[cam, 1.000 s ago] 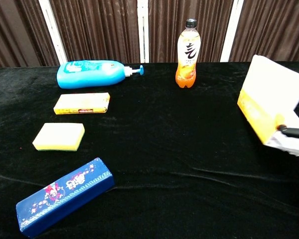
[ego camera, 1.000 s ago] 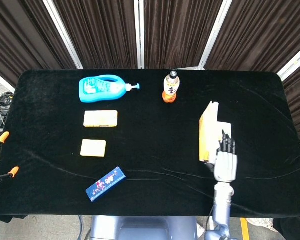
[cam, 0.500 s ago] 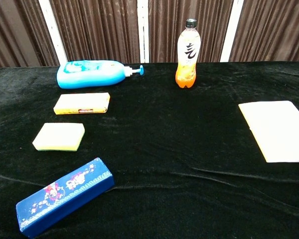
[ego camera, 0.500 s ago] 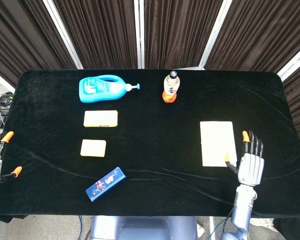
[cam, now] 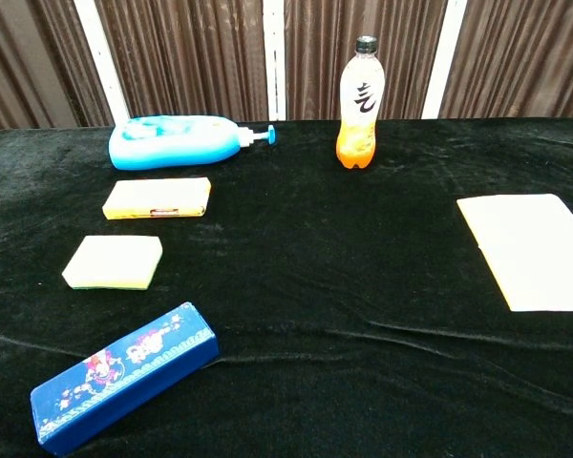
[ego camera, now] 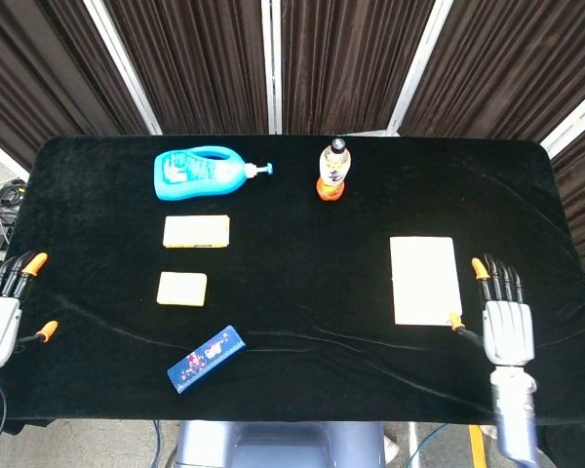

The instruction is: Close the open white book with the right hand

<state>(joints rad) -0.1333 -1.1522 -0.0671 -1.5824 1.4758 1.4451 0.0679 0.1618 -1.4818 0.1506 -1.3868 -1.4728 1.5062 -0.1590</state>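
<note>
The white book (ego camera: pixel 425 280) lies flat and closed on the black table, right of centre; the chest view shows the book (cam: pixel 532 250) at its right edge. My right hand (ego camera: pixel 502 320) hovers just right of the book's near corner, fingers spread, holding nothing and apart from the cover. At the table's left edge my left hand (ego camera: pixel 2 312) is also spread and empty. Neither hand shows in the chest view.
A blue detergent bottle (ego camera: pixel 204 172) lies at the back left, and an orange drink bottle (ego camera: pixel 334 171) stands at the back centre. A yellow box (ego camera: pixel 196 231), a yellow sponge (ego camera: pixel 182 289) and a blue pencil case (ego camera: pixel 207 358) sit on the left half.
The book's raised cover has dropped flat, so the book went from half open to closed. My right hand let go and drew back to the right. The left hand moved slightly to the right.
</note>
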